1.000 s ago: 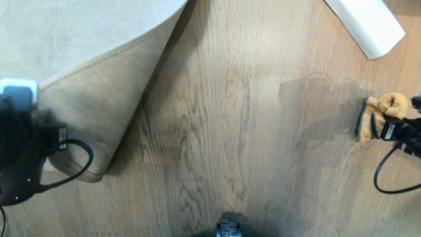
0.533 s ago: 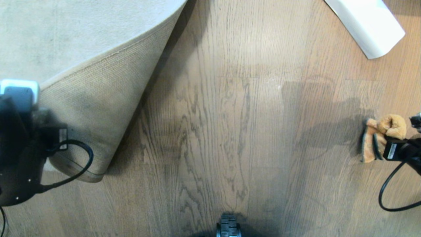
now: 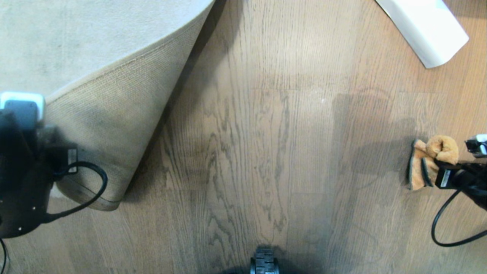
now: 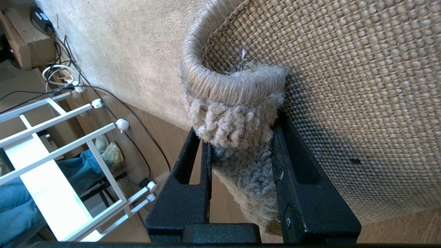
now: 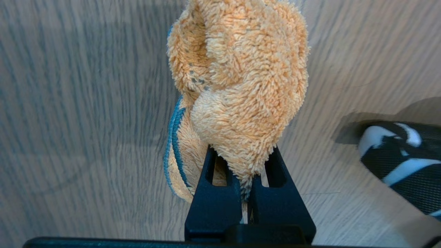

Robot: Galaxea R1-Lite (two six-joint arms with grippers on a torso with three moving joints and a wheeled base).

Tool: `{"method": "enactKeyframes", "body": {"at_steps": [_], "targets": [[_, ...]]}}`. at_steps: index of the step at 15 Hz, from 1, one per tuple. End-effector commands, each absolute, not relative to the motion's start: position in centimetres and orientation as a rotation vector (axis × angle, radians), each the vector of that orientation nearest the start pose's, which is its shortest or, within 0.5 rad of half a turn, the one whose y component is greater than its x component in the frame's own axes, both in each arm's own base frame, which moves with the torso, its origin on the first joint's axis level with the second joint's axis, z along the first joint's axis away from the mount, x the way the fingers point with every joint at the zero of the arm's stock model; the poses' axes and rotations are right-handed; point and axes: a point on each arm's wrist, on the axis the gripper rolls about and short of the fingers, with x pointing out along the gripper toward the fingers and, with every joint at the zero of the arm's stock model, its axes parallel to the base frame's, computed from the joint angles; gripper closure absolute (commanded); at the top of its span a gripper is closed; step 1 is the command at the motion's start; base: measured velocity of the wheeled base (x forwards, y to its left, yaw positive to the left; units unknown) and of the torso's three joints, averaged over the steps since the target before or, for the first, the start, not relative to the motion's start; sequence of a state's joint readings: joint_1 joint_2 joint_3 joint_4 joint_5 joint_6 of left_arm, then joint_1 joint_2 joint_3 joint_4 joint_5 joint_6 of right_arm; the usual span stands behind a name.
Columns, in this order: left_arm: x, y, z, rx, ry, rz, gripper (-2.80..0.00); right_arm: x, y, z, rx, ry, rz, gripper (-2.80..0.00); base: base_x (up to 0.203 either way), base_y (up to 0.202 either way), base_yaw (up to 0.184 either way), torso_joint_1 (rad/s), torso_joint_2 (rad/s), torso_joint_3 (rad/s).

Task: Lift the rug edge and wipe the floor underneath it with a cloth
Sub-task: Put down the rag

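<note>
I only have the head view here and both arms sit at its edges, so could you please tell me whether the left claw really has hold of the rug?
Observer: Yes. In the left wrist view the left claw is clamped on the rug edge, with the fuzzy border bunched between its fingers.
Operator: Thank you. Is the cloth firmly gripped on the right?
Observer: The right wrist view shows the right claw shut on a fold of the cloth, most of which bulges out beyond the fingertips.
Operator: Is anything near that arm that I cannot see?
Observer: A black and white shoe rests on the floor beside it.
</note>
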State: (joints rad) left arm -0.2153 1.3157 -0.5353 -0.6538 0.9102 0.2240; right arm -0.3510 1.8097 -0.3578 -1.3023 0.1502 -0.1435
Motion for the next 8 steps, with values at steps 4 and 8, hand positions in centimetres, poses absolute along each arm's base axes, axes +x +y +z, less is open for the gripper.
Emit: {"method": "enactKeyframes", "body": {"at_steps": [4, 8], "targets": [[19.49, -2.39, 20.86, 0.285, 0.189, 0.689, 0.00, 25.53, -8.95, 10.76, -0.102, 0.167, -0.168, 0.00, 0.000, 0.000, 0.000, 0.000, 0.00, 0.000], [19.49, -2.39, 20.86, 0.285, 0.189, 0.689, 0.00, 25.76, -9.03, 10.37, -0.102, 0.167, -0.166, 0.00, 0.000, 0.000, 0.000, 0.000, 0.00, 0.000]]}}
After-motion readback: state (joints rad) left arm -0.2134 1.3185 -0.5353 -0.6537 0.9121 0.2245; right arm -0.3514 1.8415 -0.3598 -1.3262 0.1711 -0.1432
